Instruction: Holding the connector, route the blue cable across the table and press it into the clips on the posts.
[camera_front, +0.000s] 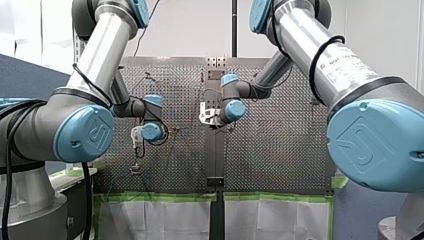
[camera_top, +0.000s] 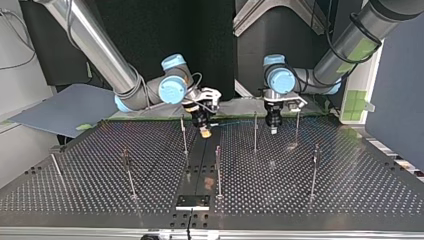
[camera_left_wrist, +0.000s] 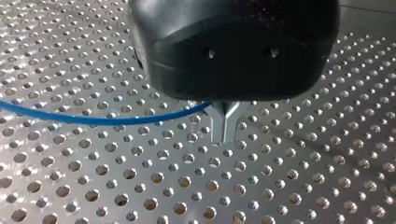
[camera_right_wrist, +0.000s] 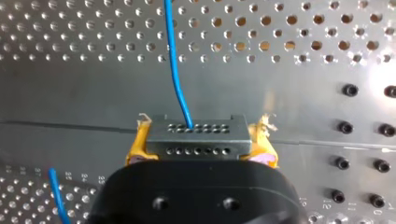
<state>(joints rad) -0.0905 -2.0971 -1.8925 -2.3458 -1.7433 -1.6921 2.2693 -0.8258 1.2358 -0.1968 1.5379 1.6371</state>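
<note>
While the connector (camera_right_wrist: 196, 140) is clamped between the yellow pads (camera_right_wrist: 138, 144) of the right tool (camera_right_wrist: 201, 134) over the counter's (camera_top: 300, 190) plain centre strip, the blue cable (camera_right_wrist: 173, 60) is led across the perforated plate to the left tool (camera_left_wrist: 225, 136). Its metal fingers (camera_left_wrist: 215, 119) are closed at the tips; whether the cable is pinched there cannot be told. The cable should be kept lightly taut, carried level to the nearest post (camera_top: 255, 131) and pressed squarely into its clip.

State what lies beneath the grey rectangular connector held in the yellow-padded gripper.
The table's smooth grey metal strip shows around the connector; the patch directly beneath is hidden by it and my right gripper.
</note>
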